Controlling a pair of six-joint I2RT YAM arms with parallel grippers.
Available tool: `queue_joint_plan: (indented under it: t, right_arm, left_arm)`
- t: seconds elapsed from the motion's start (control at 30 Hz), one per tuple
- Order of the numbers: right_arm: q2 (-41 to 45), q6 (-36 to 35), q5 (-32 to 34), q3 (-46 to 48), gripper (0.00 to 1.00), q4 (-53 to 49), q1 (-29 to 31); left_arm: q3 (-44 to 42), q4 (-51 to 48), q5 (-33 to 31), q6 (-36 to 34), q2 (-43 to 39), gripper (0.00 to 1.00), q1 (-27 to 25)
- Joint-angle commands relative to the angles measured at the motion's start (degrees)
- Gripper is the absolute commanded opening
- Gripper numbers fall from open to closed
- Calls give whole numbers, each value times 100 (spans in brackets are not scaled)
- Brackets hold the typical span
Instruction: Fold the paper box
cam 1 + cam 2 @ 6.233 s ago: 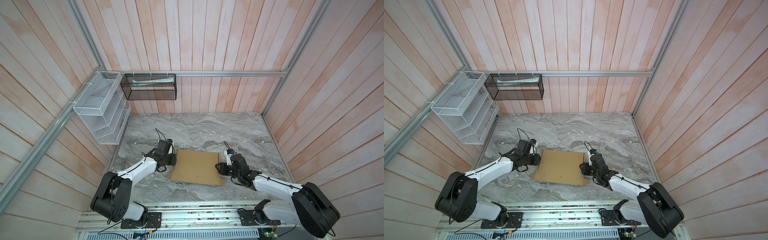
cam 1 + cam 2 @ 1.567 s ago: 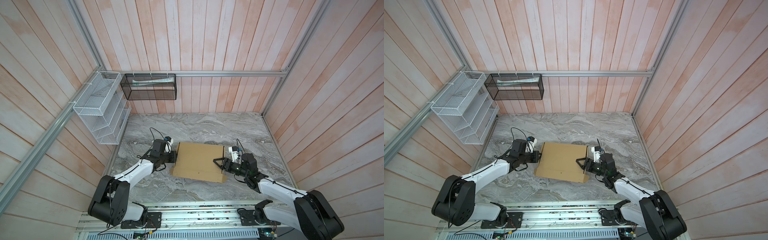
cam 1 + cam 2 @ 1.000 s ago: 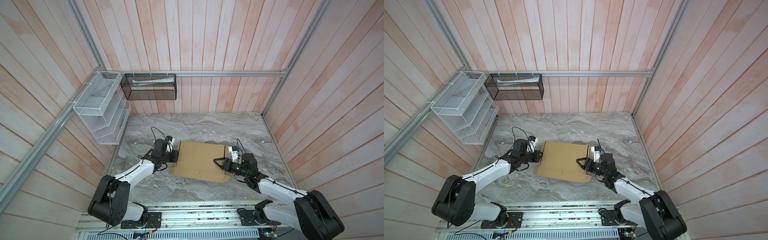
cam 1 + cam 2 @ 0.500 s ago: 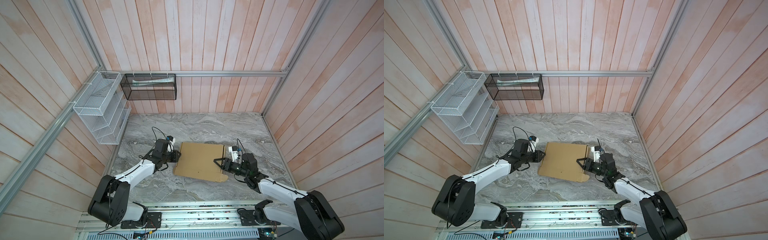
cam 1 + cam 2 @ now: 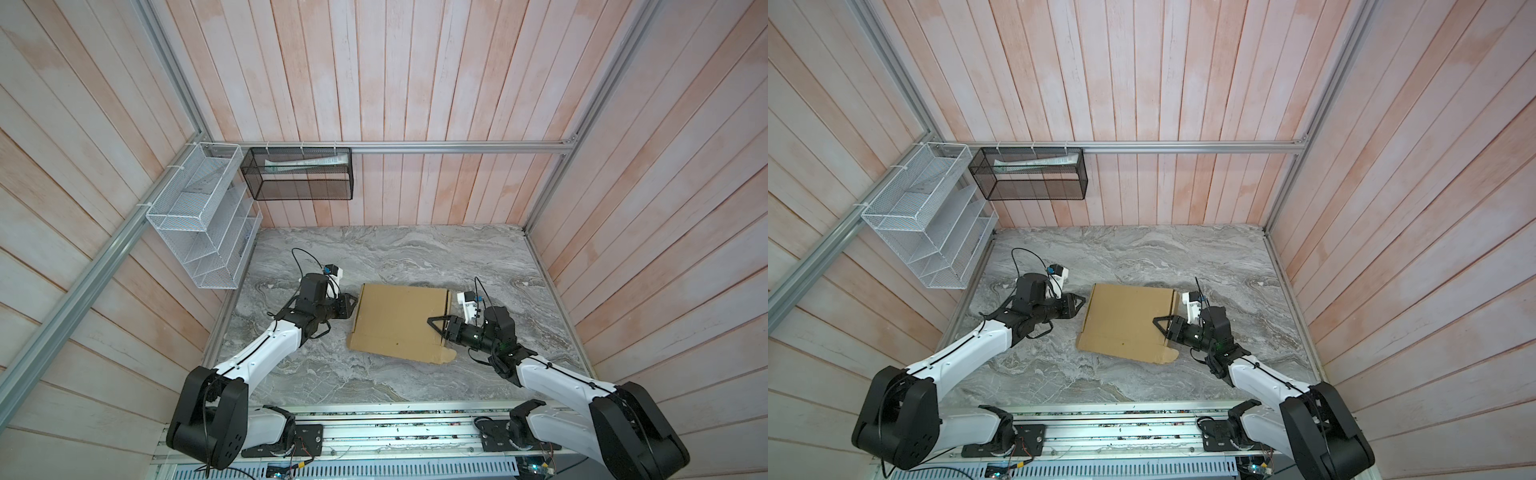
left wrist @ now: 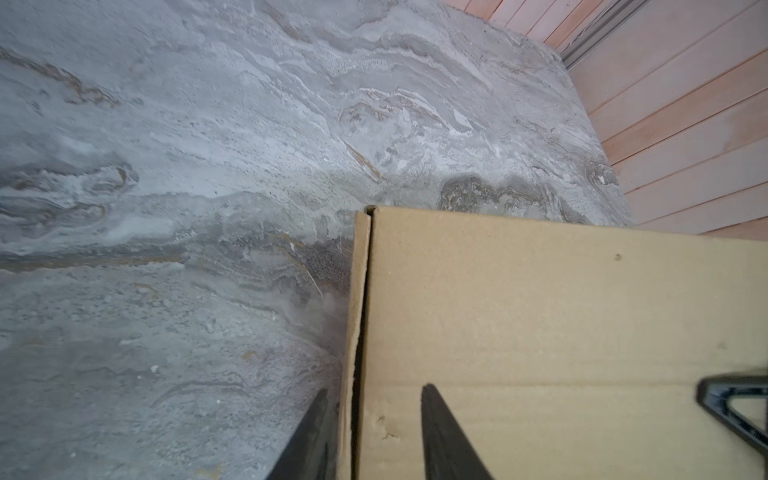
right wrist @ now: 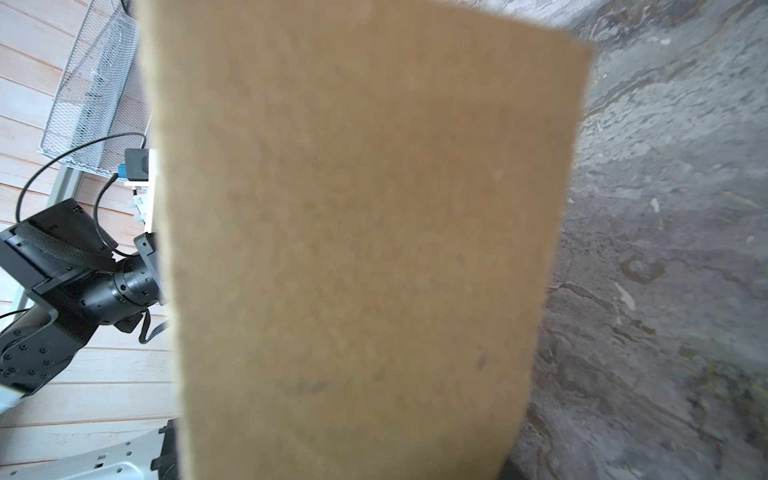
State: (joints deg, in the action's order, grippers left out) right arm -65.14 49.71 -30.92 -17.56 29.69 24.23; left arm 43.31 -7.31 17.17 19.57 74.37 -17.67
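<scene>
One paper box (image 5: 399, 324): left hand (image 5: 352, 302) parted astride its edge; right hand (image 5: 435, 327) unclear; black basket (image 5: 299, 194) holds papers (image 5: 307, 163).

Overhead pair, wrist views close on paper box (image 6: 540, 332)

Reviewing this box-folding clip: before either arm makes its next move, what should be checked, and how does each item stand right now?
1. Left pincer open: ok. Its fingers stand apart, astride the edge of the paper box.
2. Right pincer hold on the box: cannot tell. One tip lies over the top panel and the other is hidden.
3. Lid seam shut: not ok. A dark gap runs along the side wall in the left wrist view.
4. Corner tab tucked in: not ok. It sticks out onto the table.
5. Right wrist view usable: not ok. Blurred cardboard fills most of it.
</scene>
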Motion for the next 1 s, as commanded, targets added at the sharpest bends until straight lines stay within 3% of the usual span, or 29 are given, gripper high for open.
queue_joint_plan:
  t: [0.0,0.43,0.73,0.97]
  right_arm:
    - [153,-123,224,10,48,-208,-6]
    - [756,-97,417,-127,47,-567,-49]
    - [711,-233,17,-667,47,-955,-346]
    - [346,-360,-433,-1255,46,-1098,-595]
  left_arm:
    - [62,-39,64,-90,-241,45,174]
    - [-374,989,872,330,-399,54,804]
    - [-361,1580,1746,512,-202,59,1155]
    - [-188,1805,2165,576,139,72,1196]
